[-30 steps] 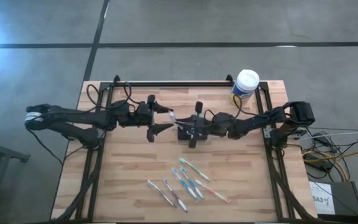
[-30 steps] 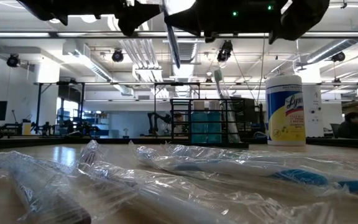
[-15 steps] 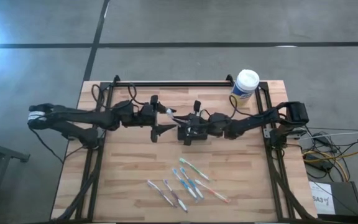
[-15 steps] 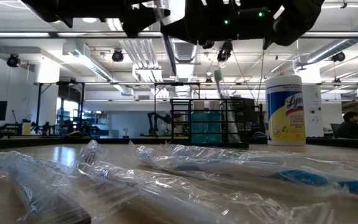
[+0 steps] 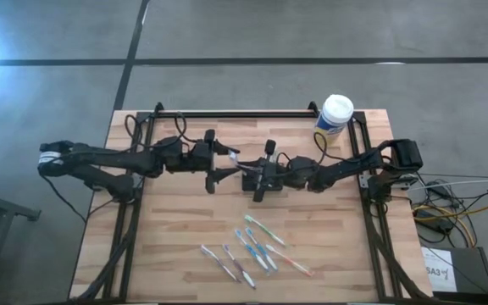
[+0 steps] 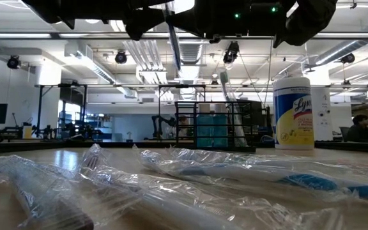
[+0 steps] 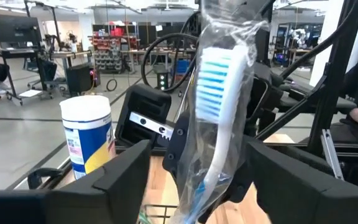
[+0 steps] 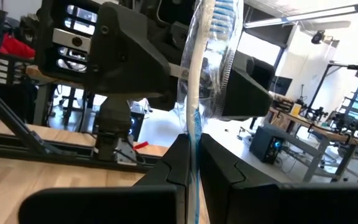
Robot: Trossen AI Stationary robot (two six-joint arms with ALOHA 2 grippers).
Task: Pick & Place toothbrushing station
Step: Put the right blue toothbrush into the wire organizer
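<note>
A toothbrush in a clear plastic wrapper (image 7: 215, 93) stands head up in the air between my two grippers, over the table's middle; it also shows in the high view (image 5: 230, 155). My right gripper (image 8: 193, 148), reaching in from the table's right (image 5: 248, 168), is shut on it. My left gripper (image 7: 201, 168), reaching in from the left (image 5: 224, 163), is open, with one finger on either side of the wrapped brush and apart from it. A dark box shape (image 5: 249, 181), probably the black caddy, lies on the table under my right gripper, mostly hidden. My right gripper pinches the wrapped toothbrush's handle (image 8: 192, 127) between its two fingers. The fingers come in about level from the table's right and lie across the brush. The brush stands nearly upright above them, bristles up, lifted clear of the table.
A yellow canister with a white lid (image 5: 335, 114) stands at the table's far right corner and shows in the low view (image 6: 293, 114). Several wrapped toothbrushes (image 5: 257, 250) lie near the table's front edge, close before the low camera (image 6: 171, 185).
The wrapped toothbrush has kept about the same tilt and shifted a little toward the table's left. Both grippers have stayed close together over the table's middle.
</note>
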